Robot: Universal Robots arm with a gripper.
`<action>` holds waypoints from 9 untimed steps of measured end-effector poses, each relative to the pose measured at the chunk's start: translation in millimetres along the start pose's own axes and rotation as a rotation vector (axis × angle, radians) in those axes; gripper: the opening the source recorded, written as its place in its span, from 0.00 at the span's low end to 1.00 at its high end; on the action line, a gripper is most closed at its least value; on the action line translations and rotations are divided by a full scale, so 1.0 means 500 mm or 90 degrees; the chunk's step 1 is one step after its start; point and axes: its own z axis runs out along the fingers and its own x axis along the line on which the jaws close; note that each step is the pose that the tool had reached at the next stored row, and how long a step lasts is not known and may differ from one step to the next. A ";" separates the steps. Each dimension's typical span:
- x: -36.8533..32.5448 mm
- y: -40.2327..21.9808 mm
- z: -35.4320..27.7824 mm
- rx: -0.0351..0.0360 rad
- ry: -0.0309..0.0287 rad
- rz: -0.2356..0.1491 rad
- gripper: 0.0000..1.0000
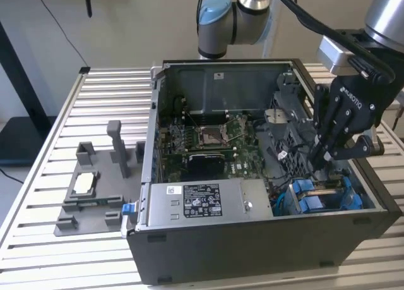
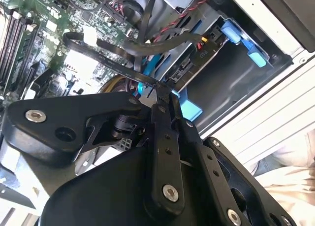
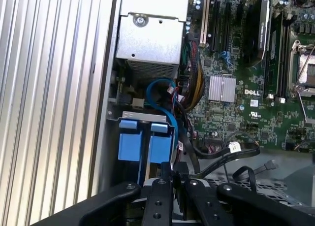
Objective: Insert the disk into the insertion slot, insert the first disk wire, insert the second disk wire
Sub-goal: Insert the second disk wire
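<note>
1. Black gripper (image 2: 165,95) linkage fills the near foreground in the second wrist view, fingers pinched together on a thin black wire (image 2: 113,63) to steer its end
2. Beside it, the disk (image 1: 325,195) sits seated in the insertion slot (image 2: 231,83), blue tabs outward, inside the computer case (image 1: 252,252)

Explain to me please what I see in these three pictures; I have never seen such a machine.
This is a robot arm working inside an open computer case that lies on a slatted metal table. The exterior view is taken from a camera off the arm; both wrist views come from cameras riding near its black gripper. The gripper's fingers are closed on a thin black wire. Just beside them sits the disk in its blue carrier, already inside the insertion slot. A grey holder lies next to the case.
</note>
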 end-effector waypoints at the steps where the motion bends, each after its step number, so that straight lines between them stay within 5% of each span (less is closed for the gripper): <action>1: 0.001 -0.002 0.001 -0.0008 -0.0001 0.000 0.16; 9: 0.006 -0.015 0.004 -0.0052 -0.0004 0.000 0.16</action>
